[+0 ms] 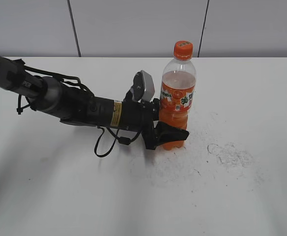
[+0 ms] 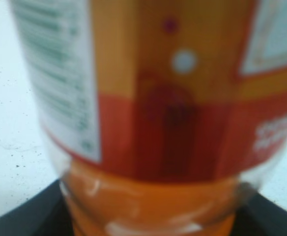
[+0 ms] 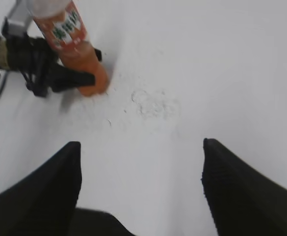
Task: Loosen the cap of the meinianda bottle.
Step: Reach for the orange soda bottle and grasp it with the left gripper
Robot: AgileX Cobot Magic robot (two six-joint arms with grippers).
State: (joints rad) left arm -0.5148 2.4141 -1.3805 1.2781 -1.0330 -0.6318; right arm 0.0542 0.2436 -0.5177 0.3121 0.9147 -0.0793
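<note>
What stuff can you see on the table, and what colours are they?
meinianda bottle: one, clear plastic with orange drink and an orange-red label, standing upright near the middle of the table.
cap: one, orange, screwed on top of the bottle.
table: one, white, with scuffed, scratched patches to the right of the bottle.
wall: pale grey panels behind the table.
left gripper: one, black, on a black arm with cables, closed around the lower part of the bottle.
right gripper: one, black, fingers spread apart, holding nothing, over bare table away from the bottle; seen only in the right wrist view.
</note>
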